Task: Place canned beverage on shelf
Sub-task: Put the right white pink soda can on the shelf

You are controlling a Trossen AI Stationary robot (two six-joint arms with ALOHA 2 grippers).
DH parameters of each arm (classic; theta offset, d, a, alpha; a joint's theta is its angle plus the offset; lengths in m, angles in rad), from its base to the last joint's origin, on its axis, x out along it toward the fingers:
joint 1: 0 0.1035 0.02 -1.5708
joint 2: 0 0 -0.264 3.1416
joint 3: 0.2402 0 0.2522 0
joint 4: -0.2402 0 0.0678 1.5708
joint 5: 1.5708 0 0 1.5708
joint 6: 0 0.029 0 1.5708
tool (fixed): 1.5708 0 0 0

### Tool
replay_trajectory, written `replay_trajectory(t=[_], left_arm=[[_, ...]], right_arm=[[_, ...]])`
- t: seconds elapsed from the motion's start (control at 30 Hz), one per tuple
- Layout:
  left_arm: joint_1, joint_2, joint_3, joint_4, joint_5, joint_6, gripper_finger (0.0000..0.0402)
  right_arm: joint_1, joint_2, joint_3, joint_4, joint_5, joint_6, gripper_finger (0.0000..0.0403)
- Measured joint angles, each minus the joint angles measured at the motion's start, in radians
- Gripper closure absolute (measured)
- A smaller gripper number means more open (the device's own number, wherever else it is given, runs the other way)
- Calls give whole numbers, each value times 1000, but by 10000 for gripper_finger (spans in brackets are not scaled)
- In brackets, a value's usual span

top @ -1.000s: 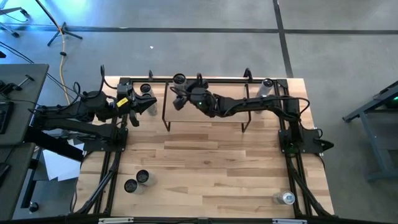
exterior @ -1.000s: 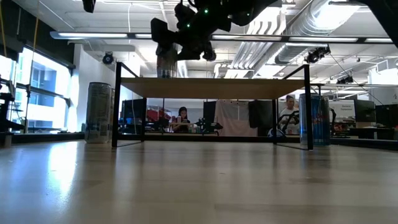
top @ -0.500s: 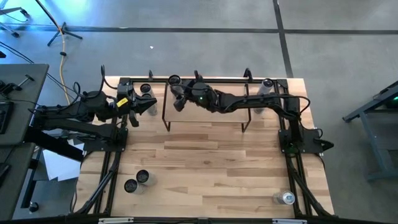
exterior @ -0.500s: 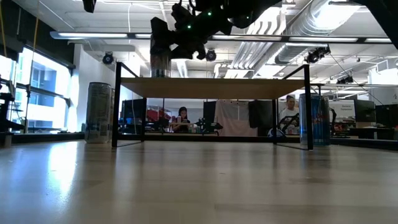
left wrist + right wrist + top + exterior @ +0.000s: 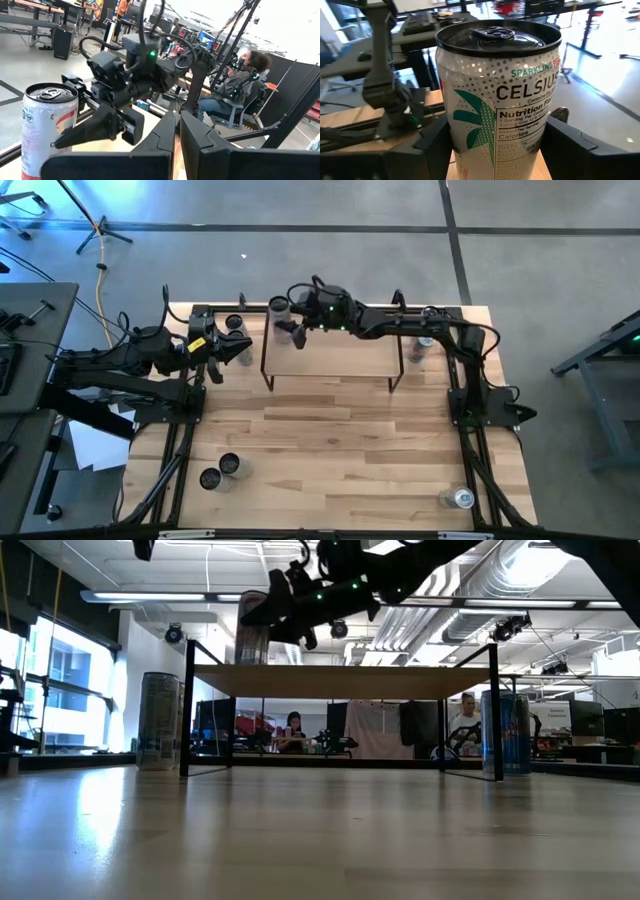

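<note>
The right gripper reaches across the far left corner of the shelf, its fingers either side of a Celsius can — in the right wrist view the can stands upright between the two dark fingers, top and pull tab facing up. From the low view the can appears to sit with its base right at the light wood top, so this looks like the set-down itself; whether the fingers are gripping it or have let go, I cannot tell. Holding it by the sides keeps it vertical, which makes sense for a tall narrow can near an edge. The left gripper waits just beside the shelf's left end, fingers pressed together on nothing, clear of the work. Other cans stand around: one at the table's far left corner, one by the shelf's right legs, two near the front left, one front right. People sit in the room beyond.
</note>
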State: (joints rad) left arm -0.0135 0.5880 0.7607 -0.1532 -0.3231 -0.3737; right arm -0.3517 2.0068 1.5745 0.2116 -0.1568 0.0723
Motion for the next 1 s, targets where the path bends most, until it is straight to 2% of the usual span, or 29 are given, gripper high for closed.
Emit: replay_trajectory(t=[0.1,0.47,0.73,0.9,1.0], left_arm=[[0,0,0,0,0,-29,399],[0,1,0,0,-10,-35,399],[0,1,0,0,-20,-35,399],[0,1,0,0,-20,-39,399],[0,1,0,0,-20,-44,399]], right_arm=[[-20,1,-1,24,-34,4,166],[8,6,-4,55,-27,-38,162],[27,6,-4,53,99,-71,126],[21,5,-3,62,92,-80,117],[12,4,-3,74,52,-78,116]])
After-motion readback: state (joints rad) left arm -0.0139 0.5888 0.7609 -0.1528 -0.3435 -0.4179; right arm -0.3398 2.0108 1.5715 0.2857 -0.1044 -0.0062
